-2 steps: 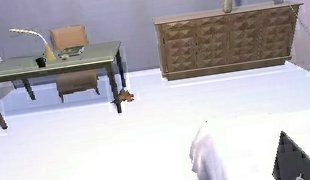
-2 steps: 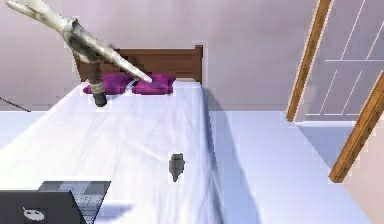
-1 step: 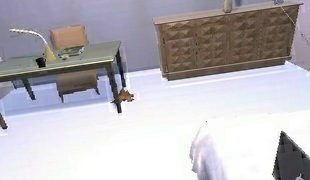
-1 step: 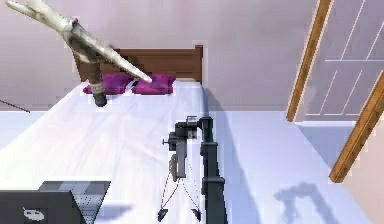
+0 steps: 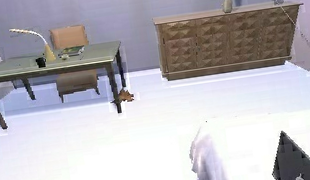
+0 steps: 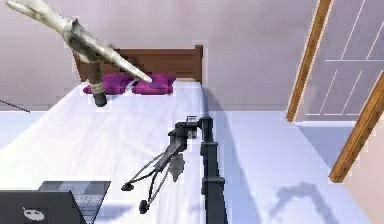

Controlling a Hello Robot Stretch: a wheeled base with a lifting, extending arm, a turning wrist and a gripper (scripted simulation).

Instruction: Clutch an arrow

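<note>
Slanting across the upper left of the arm side view, a long pale tapered shaft [image 6: 85,40] is crossing above the white-sheeted bed [image 6: 100,140], near the purple pillows [image 6: 150,85]. I am judging the long thin dark shaft by the right wall in the forward view the likeliest arrow. It is probably handling light, stiff and prone to rolling, so mid-shaft seems the best hold. The claw [image 6: 138,195] is showing at lower centre over the sheet. Its fingers are apart and holding nothing.
</note>
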